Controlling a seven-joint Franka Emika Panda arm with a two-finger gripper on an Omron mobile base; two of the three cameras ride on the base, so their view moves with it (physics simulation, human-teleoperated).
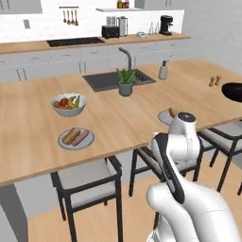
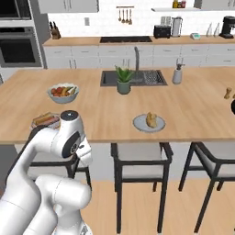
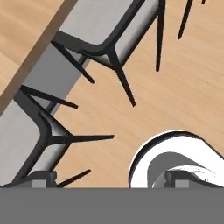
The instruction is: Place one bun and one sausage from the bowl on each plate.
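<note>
The left plate [image 1: 75, 138] [image 2: 45, 120] near the counter's front edge holds one bun and one sausage side by side. A second plate [image 1: 165, 117] [image 2: 149, 123] further right carries a single bun [image 2: 151, 119]; in the left base view my arm hides part of it. The black bowl [image 1: 232, 91] [image 2: 233, 107] sits at the far right, cut off by the frame edge, its contents hidden. My gripper [image 3: 109, 181] points down at the floor beside the stools, open, with nothing between its fingertips [image 3: 43, 178].
A pale bowl of fruit [image 1: 68, 105] [image 2: 63, 92] stands behind the left plate. A potted plant [image 1: 125, 82], the sink [image 1: 106, 80], a soap bottle [image 1: 163, 71] and two small shakers [image 1: 214, 81] sit further back. Black-framed stools [image 1: 87, 182] [image 3: 100, 30] line the counter's front.
</note>
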